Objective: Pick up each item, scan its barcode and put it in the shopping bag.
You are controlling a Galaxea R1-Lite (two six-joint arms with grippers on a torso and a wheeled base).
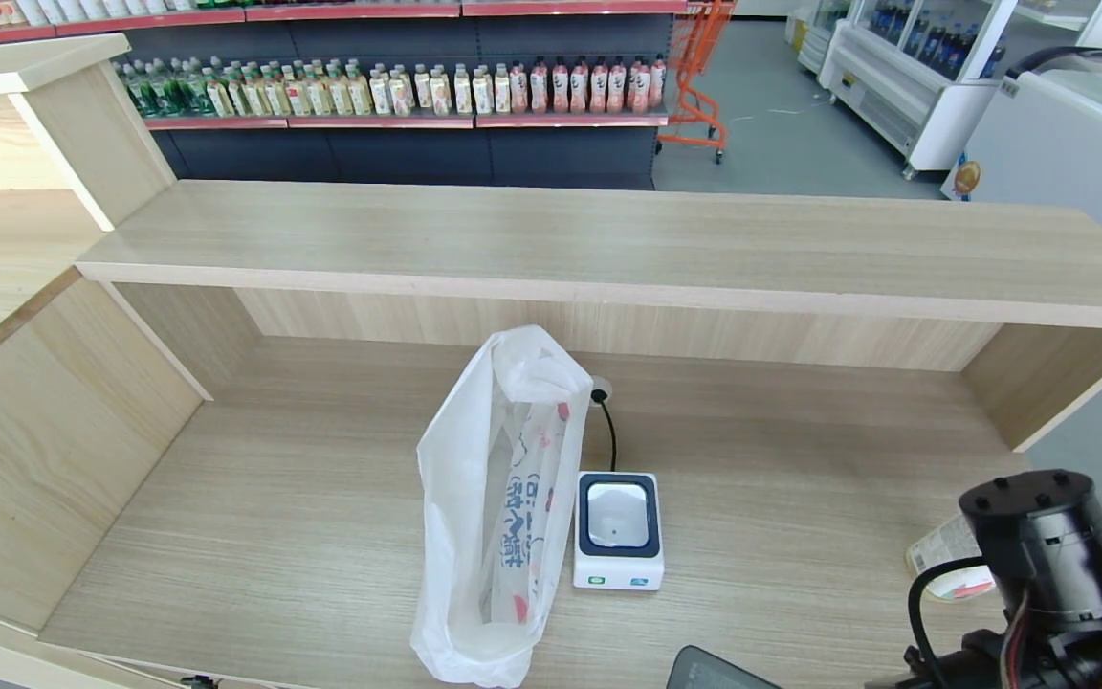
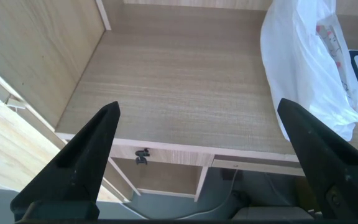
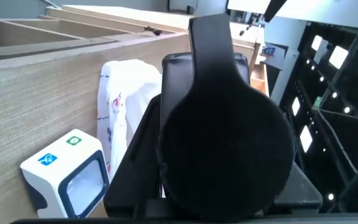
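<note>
Shopping bag (image 1: 474,536) is stood mid-counter, empty, scanner (image 1: 618,531) just right of it. Left gripper (image 2: 199,111) is held wide open, empty (near-left counter edge). Right gripper (image 3: 221,124): most likely holding an item. A labelled item (image 1: 941,553) is seen beside the right arm.

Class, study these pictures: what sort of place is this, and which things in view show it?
Most likely a shop's checkout: a barcode scanner beside a shopping bag on a wooden counter, with shelves of bottled drinks and glass-topped freezers behind.
</note>
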